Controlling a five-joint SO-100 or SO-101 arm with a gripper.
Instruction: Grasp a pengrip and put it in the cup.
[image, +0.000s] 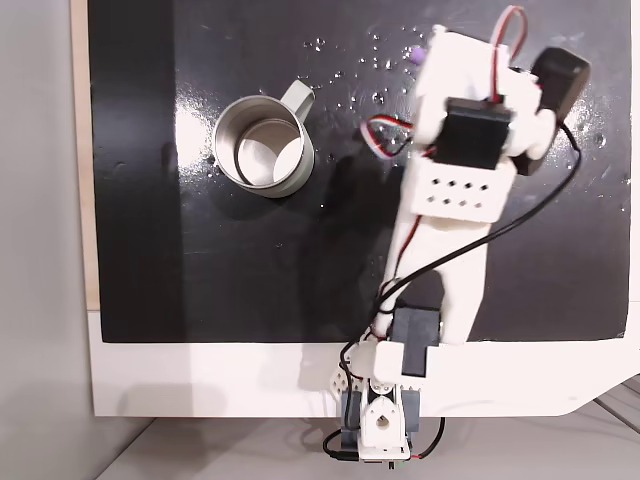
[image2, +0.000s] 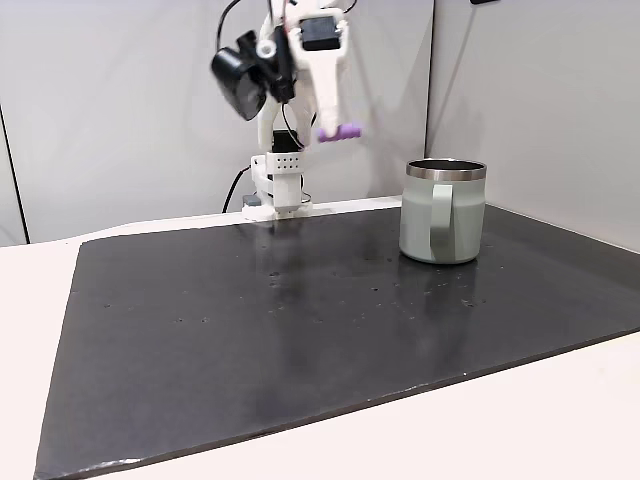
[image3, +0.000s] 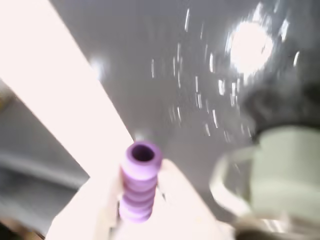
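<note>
The pengrip (image3: 139, 181) is a small ribbed purple tube, held up in the air between my white fingers (image3: 180, 200). In a fixed view it pokes out sideways from my gripper (image2: 332, 132), well above the black mat. From above, a speck of the pengrip (image: 413, 53) shows beside the arm's tip. The cup (image2: 441, 211) is a pale grey-green steel mug with a side handle, standing upright on the mat, to the right of the gripper in that view. From above the cup (image: 263, 147) sits left of the arm, its inside bare.
A black mat (image: 250, 270) covers most of a white table. The arm's base (image: 385, 400) is clamped at the table's near edge. A black camera (image2: 238, 82) hangs off the wrist. Grey walls stand behind the table.
</note>
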